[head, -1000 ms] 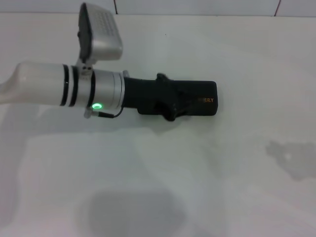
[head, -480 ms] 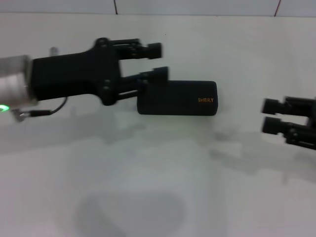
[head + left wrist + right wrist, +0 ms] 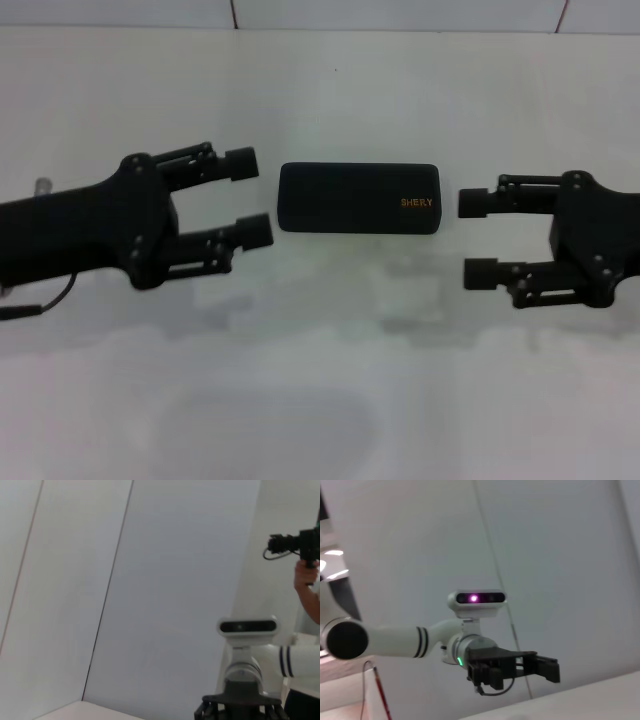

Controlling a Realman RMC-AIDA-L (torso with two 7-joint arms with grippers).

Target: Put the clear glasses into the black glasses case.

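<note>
I work in what looks like a robot lab or test room: a plain white table (image 3: 320,380) under my arms, bare pale wall panels (image 3: 165,590) behind, and at the edge of my left wrist view a person (image 3: 307,580) holding up a black camera (image 3: 290,544).

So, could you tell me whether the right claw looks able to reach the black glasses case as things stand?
Probably yes: the right claw, open, faces the closed black glasses case end-on with only bare table between them.
</note>
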